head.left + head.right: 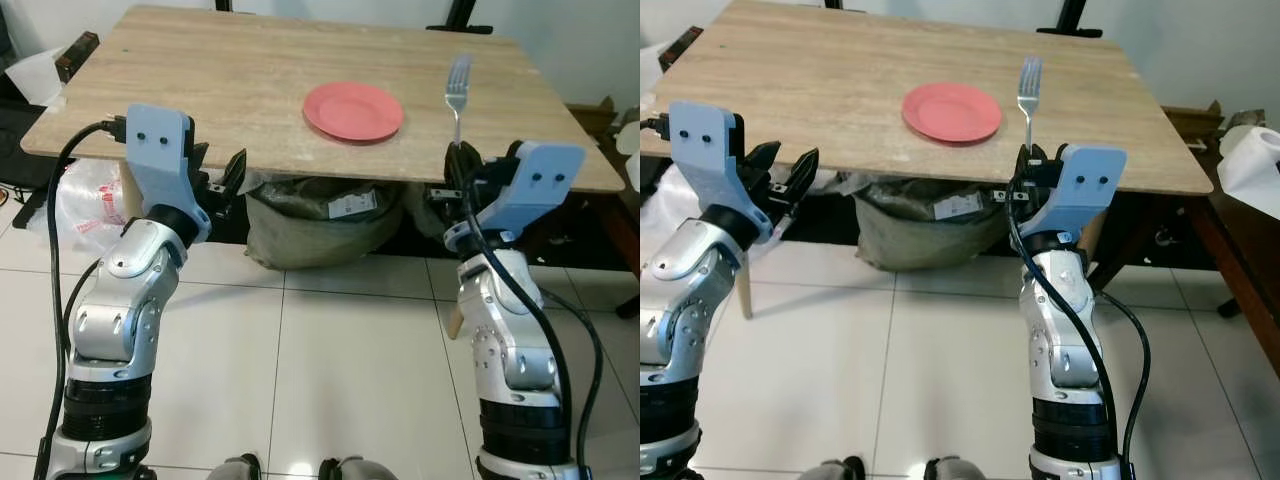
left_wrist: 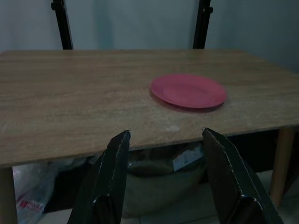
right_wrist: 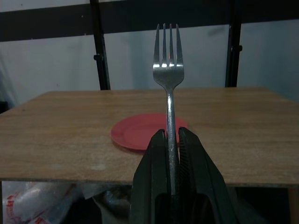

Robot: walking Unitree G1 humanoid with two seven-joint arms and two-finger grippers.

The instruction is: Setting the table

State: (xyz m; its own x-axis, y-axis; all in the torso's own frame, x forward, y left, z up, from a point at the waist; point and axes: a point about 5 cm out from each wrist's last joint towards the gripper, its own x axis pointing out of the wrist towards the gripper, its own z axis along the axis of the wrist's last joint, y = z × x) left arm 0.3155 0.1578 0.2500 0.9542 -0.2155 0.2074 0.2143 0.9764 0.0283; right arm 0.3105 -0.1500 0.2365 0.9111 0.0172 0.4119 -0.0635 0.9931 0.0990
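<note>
Silver fork (image 3: 168,88) upright, clamped in right gripper (image 3: 172,140), beside red plate (image 1: 353,110); left gripper (image 2: 166,140) spread, idle.

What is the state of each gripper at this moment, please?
Left gripper: open, holding nothing, near the table edge.
Right gripper: shut on the fork, held upright.

A wooden table (image 1: 200,90) is standing on a white tiled floor (image 1: 330,380), with a stuffed sack (image 1: 320,225) lying beneath it.
</note>
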